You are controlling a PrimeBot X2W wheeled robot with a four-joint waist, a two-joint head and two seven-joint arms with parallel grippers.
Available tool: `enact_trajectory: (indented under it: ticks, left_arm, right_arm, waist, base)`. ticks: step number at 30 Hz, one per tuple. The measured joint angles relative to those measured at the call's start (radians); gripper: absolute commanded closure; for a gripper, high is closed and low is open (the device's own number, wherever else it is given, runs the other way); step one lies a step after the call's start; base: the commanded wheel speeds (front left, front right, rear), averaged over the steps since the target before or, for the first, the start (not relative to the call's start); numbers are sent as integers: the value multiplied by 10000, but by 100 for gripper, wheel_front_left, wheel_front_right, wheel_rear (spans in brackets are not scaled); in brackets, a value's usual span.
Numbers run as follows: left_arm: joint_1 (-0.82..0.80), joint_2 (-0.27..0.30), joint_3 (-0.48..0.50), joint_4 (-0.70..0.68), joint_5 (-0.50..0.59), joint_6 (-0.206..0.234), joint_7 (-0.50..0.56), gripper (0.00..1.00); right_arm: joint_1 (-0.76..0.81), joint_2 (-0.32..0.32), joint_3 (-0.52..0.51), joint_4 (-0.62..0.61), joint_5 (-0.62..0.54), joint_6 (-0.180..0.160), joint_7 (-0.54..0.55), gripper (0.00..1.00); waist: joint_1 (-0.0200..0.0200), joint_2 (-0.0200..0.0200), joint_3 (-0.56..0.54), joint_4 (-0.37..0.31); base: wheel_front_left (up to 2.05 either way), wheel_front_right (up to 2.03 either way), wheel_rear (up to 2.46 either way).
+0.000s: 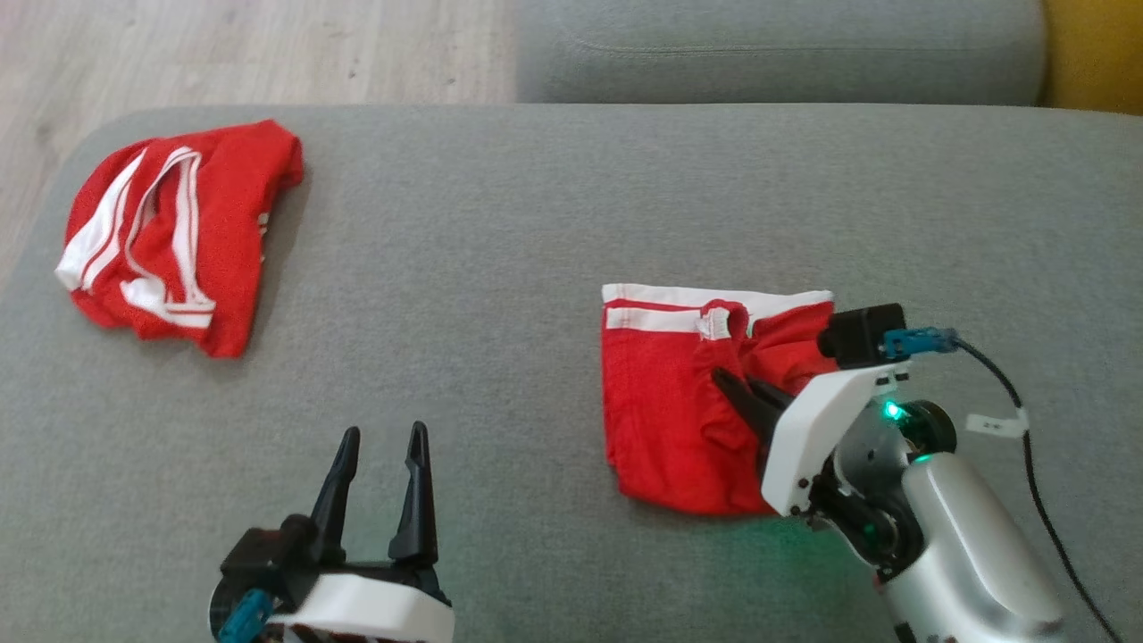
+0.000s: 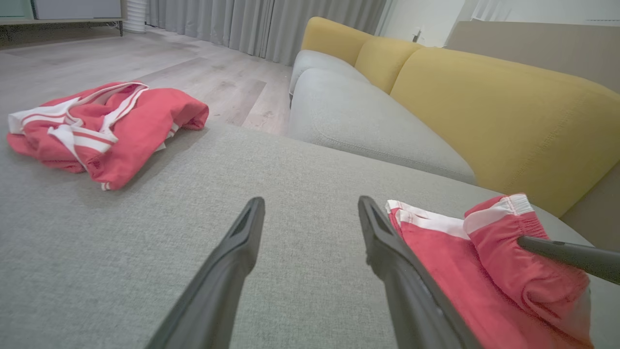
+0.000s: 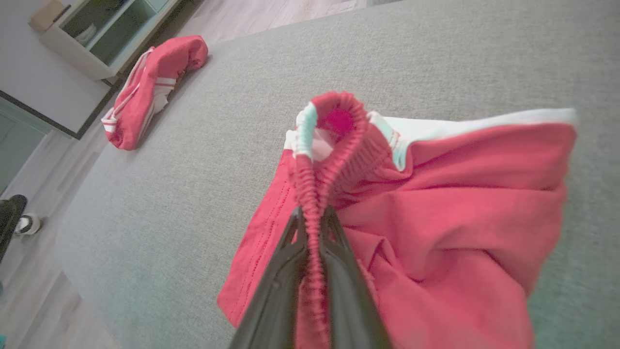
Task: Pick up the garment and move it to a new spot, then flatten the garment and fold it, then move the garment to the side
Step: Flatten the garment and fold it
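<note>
at the far left of our grey cushion lies a crumpled red and white bundle, well apart from everything else. our left gripper is over bare cushion, fingers spread wide and holding nothing. to its right the garment, red with a white band, lies partly folded on the cushion. our right gripper pinches a raised fold of its elastic edge tight between both fingers.
</note>
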Motion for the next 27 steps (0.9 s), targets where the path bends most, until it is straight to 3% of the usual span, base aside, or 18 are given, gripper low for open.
enact_trajectory:
  ticks: [1,2,3,4,17,21,27]
  left_arm:
    - [0,-2,-17,4,0,0,0,0]
    - [0,-2,-23,8,0,0,0,0]
    - [-2,-2,-29,17,0,0,0,0]
    - [-3,-2,-33,29,0,2,-2,0]
    - [-38,-2,-59,98,-2,88,-31,0]
    - [-180,-4,-100,163,0,88,-58,0]
    - [-459,-4,-94,439,2,140,-94,0]
  right_arm:
    - [-87,33,58,194,-125,0,-73,95]
    - [-176,73,88,387,-257,-2,-163,66]
    - [-266,100,115,579,-343,-2,-259,23]
    - [-335,132,153,729,-391,-2,-355,0]
    - [-878,293,786,763,-416,-2,-2054,0]
    - [-876,280,324,612,-1432,0,-3035,0]
    - [-160,278,-1210,4,-3039,0,-4510,0]
  waist:
    - [0,0,22,66]
    - [0,0,44,129]
    - [0,0,64,189]
    - [0,0,81,243]
    - [0,0,172,105]
    - [1,0,103,-72]
    - [0,0,-218,-318]
  base:
    - [0,0,0]
    - [0,0,0]
    - [0,0,0]
    - [0,0,0]
    - [0,0,0]
    - [0,0,0]
    - [0,0,0]
